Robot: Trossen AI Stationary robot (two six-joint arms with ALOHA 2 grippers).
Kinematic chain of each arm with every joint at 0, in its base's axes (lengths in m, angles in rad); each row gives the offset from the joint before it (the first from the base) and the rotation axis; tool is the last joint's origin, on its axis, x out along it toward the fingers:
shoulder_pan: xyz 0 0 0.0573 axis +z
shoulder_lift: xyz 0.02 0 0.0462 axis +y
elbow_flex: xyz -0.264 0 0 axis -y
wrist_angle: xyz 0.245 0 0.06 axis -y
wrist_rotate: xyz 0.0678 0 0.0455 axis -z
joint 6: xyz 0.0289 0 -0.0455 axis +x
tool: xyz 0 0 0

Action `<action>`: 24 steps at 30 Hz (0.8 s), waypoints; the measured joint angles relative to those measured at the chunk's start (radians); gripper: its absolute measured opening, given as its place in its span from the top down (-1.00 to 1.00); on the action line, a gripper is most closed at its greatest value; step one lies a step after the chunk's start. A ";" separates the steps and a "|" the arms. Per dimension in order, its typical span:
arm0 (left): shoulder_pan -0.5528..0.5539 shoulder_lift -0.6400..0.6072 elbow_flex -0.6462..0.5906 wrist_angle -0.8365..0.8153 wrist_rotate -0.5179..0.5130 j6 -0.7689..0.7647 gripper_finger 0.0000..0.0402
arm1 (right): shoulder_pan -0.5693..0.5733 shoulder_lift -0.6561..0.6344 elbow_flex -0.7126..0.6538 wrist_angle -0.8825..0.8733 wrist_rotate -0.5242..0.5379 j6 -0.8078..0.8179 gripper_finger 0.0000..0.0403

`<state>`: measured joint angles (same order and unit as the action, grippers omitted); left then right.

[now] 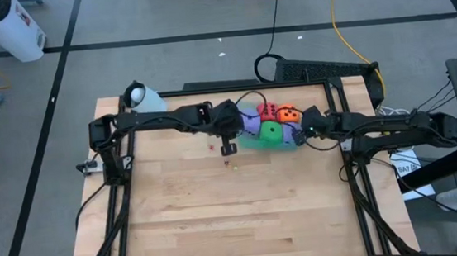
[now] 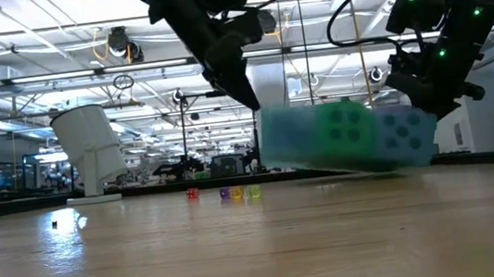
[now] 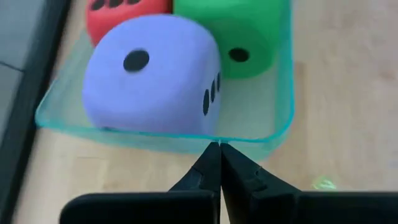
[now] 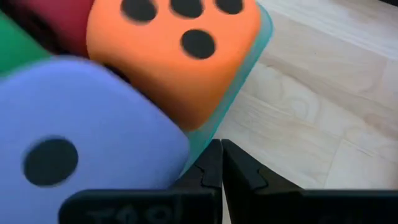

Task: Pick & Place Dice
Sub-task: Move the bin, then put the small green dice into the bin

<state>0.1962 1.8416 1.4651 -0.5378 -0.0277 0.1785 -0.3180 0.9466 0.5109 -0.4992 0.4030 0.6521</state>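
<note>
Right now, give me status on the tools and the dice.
Both tools shut, gripping tray rim: left, right. Big dice all in tray. Tiny bits on table.

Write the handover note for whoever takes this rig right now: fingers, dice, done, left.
Left gripper: fingers shut on the rim of the green tray, at its left side.
Right gripper: fingers shut on the tray's rim at the opposite side.
Dice: green die, orange die, red die and two purple-blue dice all sit in the tray at the table's far middle.
Done: all five big dice are in the tray.
Left: the tray is lifted; probably only the tray's move and release remain.
</note>
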 joint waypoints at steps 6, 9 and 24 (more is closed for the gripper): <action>-0.034 0.037 -0.001 -0.048 0.031 -0.004 0.98 | 0.000 0.002 0.000 0.004 -0.018 -0.001 1.00; -0.051 0.065 -0.003 -0.062 -0.010 -0.004 0.98 | 0.009 0.005 0.000 0.012 -0.040 0.012 1.00; 0.014 -0.185 -0.013 -0.071 0.034 0.115 0.99 | 0.144 -0.227 0.000 0.035 -0.098 -0.081 1.00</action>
<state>0.2102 1.6561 1.4521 -0.6088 0.0064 0.2930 -0.1741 0.7193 0.5105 -0.4645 0.3051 0.5711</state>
